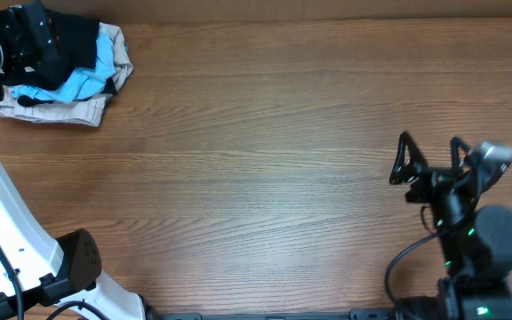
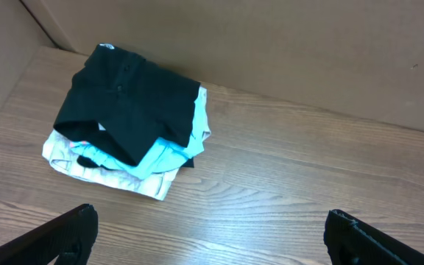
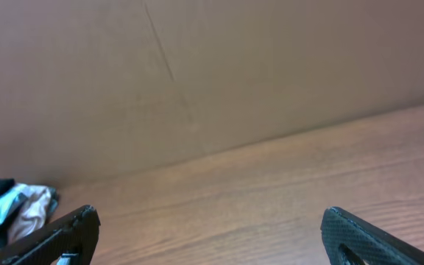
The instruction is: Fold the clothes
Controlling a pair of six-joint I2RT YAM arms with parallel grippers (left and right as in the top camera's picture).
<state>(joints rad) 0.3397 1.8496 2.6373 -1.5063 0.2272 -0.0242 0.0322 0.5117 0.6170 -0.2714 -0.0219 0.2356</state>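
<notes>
Black garment point(image 2: 124, 103) apparently lies beyond left pincer point(image 2: 210, 221)

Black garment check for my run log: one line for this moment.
clothes: plain black soft-fabric garment atop light-blue shirt | left gripper: open, near it | right gripper: open, far off

Robot laboratory workcell: wood-grain table point(image 1: 265, 133) enclosed by plain cardboard walls point(image 3: 197, 66), with a white left arm point(image 1: 9, 206) and a black right arm point(image 1: 471, 242) at its near edge.
</notes>
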